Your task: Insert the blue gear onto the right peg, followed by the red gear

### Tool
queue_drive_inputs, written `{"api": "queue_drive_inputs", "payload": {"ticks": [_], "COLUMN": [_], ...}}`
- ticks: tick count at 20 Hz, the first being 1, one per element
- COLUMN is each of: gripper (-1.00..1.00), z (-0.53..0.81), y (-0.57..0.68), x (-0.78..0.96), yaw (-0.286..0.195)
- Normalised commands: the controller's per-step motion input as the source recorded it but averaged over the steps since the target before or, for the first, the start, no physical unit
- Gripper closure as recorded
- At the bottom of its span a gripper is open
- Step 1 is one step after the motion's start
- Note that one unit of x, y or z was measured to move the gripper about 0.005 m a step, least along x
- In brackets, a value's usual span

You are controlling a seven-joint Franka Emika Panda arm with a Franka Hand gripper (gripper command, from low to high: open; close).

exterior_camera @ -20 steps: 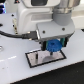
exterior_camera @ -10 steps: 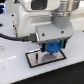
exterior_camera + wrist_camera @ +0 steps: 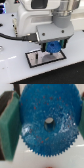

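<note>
The end effector (image 3: 53, 48) clamps the blue gear (image 3: 46, 121) just above the plate's (image 3: 35, 61) right end (peg partly visible); any misalignment risks jamming the bore.

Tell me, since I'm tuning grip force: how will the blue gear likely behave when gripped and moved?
The blue gear looks like a flat, solid plastic disc, so probably stiff and light. Its surface looks smooth, so it might slip between the pads under weak force. The gripper holds it above the grey plate; dropped on edge, its round toothed rim could roll.
</note>
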Motion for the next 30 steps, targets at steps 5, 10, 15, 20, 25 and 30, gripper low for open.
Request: {"api": "queue_drive_inputs", "payload": {"ticks": [5,10,15,20,25,30], "gripper": [1.0,1.0,1.0,1.0,1.0,1.0], "z": [-0.08,-0.17,-0.27,-0.35,-0.28,-0.24], "y": [0.0,0.0,-0.05,-0.05,-0.01,-0.02], "x": [0.23,0.19,0.09,0.04,0.04,0.02], "yaw": [0.0,0.0,0.0,0.0,0.0,0.0]}}
